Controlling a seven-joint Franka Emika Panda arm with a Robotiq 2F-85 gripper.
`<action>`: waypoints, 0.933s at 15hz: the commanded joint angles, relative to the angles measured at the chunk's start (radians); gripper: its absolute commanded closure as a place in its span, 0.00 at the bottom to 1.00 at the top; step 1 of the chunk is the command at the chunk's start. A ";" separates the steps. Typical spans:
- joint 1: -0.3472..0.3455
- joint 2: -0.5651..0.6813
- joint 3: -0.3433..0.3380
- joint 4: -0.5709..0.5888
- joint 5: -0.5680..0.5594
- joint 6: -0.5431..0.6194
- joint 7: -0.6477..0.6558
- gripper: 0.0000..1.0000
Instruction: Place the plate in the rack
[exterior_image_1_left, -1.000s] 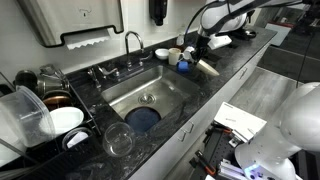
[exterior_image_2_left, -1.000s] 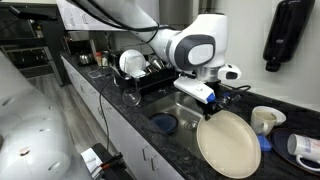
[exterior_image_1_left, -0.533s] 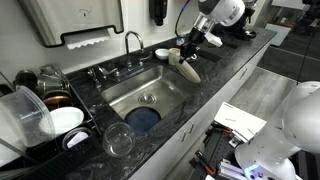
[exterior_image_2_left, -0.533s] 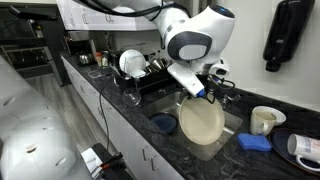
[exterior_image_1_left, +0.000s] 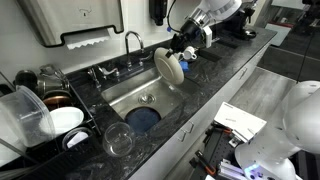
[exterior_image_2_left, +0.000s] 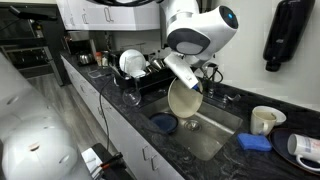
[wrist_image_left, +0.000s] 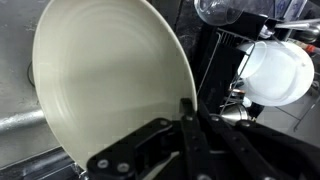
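My gripper (exterior_image_1_left: 181, 54) is shut on the rim of the cream plate (exterior_image_1_left: 168, 68) and holds it on edge in the air above the steel sink (exterior_image_1_left: 170, 103). The plate also shows in an exterior view (exterior_image_2_left: 184, 98) hanging below the gripper (exterior_image_2_left: 185, 72), and it fills the wrist view (wrist_image_left: 105, 85) with the jaws (wrist_image_left: 188, 112) clamped on its edge. The black wire rack (exterior_image_1_left: 40, 120) stands on the counter beside the sink, some way from the plate, with dishes in it. It shows too in an exterior view (exterior_image_2_left: 140, 75) and the wrist view (wrist_image_left: 222, 80).
A dark blue dish (exterior_image_1_left: 143, 116) lies in the sink. A clear glass (exterior_image_1_left: 118, 139) stands by the sink's edge. A white dish (exterior_image_2_left: 131, 62) sits in the rack. A faucet (exterior_image_1_left: 133, 42), a cup (exterior_image_2_left: 264, 120) and a blue sponge (exterior_image_2_left: 254, 142) stand on the dark counter (exterior_image_1_left: 215, 65).
The gripper has carried the plate off the counter beside the sink, lifted it and moved it over the sink toward the rack.
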 joint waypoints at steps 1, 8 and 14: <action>-0.033 0.007 0.029 0.007 0.007 -0.010 -0.008 0.95; -0.026 0.022 0.028 0.016 0.044 -0.026 -0.030 0.99; 0.000 0.032 0.069 0.043 0.402 -0.119 -0.065 0.99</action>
